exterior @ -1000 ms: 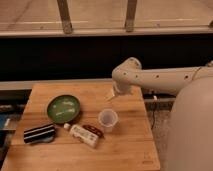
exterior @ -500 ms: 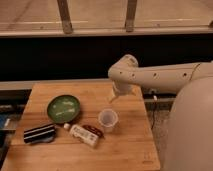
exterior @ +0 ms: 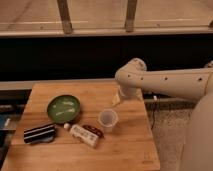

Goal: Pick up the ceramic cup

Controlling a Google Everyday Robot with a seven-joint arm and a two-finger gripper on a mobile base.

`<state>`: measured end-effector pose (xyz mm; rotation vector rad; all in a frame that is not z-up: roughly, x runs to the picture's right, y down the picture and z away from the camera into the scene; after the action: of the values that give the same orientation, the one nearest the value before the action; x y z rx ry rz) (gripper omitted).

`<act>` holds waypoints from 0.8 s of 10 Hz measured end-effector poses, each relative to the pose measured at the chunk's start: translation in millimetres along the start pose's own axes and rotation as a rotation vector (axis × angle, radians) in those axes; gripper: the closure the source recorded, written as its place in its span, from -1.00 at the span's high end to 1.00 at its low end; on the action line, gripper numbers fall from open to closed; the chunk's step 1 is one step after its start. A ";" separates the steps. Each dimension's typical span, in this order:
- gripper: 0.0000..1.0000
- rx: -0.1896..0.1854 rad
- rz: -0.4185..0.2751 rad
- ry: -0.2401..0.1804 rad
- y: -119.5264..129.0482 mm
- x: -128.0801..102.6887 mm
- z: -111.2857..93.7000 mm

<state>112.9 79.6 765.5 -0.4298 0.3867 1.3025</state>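
Ceramic cup [exterior: 108, 119] stands upright on the counter [exterior: 131, 146], just camera-side of the hovering gripper [exterior: 118, 98]; its state cannot be told.

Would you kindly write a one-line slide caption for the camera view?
Gripper hovers just beyond the ceramic cup, which stands near the green plate on the wooden table.

One wooden table [exterior: 125, 150] carries one green plate [exterior: 63, 108], one ceramic cup [exterior: 108, 119], one white bottle [exterior: 83, 135] lying flat, one dark striped box [exterior: 39, 133] and one brown packet [exterior: 94, 131], with one gripper [exterior: 119, 98] hanging over the far side behind the cup.
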 end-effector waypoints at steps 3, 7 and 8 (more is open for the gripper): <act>0.60 -0.024 -0.017 0.030 19.4 21.8 6.2; 0.60 -0.052 -0.021 0.055 32.8 33.7 24.9; 0.58 -0.073 -0.032 0.067 39.5 34.5 37.6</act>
<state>83.4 135.8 777.0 -0.5403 0.3881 1.2759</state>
